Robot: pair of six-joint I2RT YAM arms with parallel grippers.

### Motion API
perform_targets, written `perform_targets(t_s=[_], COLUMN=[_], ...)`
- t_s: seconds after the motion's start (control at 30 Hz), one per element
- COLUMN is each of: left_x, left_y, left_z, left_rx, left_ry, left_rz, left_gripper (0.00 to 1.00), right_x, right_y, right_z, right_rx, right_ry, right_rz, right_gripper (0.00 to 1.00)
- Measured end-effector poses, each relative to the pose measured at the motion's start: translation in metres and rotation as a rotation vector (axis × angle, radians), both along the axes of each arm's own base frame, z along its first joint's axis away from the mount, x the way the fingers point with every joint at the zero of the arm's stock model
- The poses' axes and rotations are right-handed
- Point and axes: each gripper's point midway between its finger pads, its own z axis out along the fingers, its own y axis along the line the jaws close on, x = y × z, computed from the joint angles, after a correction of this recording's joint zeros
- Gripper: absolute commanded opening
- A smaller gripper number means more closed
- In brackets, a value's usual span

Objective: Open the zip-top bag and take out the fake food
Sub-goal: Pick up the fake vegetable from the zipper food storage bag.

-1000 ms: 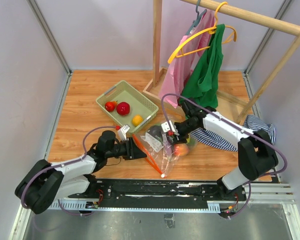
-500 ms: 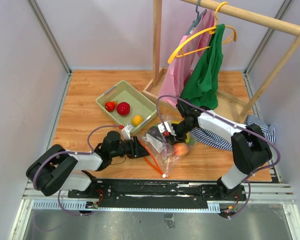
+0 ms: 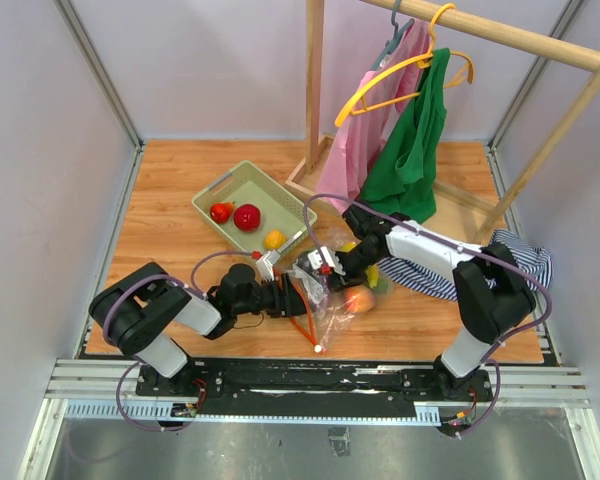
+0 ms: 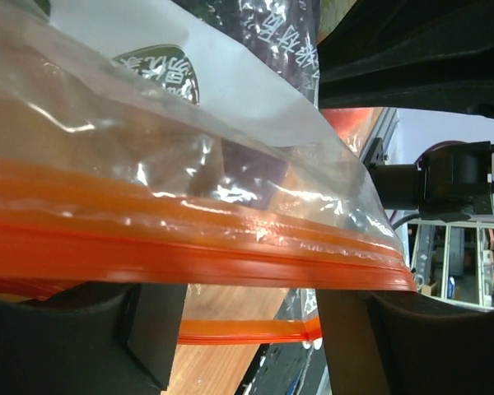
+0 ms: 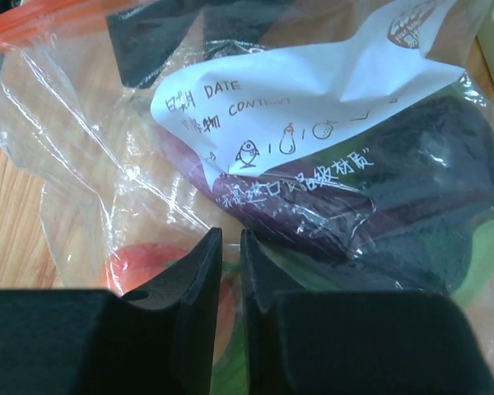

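Orange zip edge of zip-top bag spans spread left hand; right hand pinches film.

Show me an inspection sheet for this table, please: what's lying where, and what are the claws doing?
Surface: wood-grain tabletop.
Job's things: zip-top bag lies crumpled between the arms, eggplant and a peach-coloured piece inside; three fake food pieces sit in the green basket.
Clutter: striped cloth at the right edge.
Grippers: left gripper open across the bag's orange zip strip; right gripper nearly closed at the bag film, grip unclear.
Cables: a purple cable loops above each arm.
Surroundings: wooden clothes rack holding a pink garment and a green garment; grey walls.
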Motion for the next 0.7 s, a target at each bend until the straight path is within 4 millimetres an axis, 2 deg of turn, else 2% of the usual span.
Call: perform_targets(t_s=[0.1, 0.37, 0.7], left_x=[0.001, 0.009, 0.023], left_y=[-0.003, -0.01, -0.015], left_z=[0.001, 0.0, -0.003], left_rx=[-0.004, 0.007, 0.053], left_ry=[-0.011, -0.049, -0.16], left_rz=[-0.002, -0.008, -0.028], left_gripper=[0.7, 0.72, 0.72], right_x=[-0.002, -0.006, -0.003], right_y=[0.003, 0.012, 0.019], right_z=[-0.002, -0.006, -0.006], right_rx=[0.0, 0.002, -0.002], right_ry=[0.025, 0.112, 0.178], right_rz=[-0.002, -0.035, -0.102], right_gripper=[0.1, 0.04, 0.03])
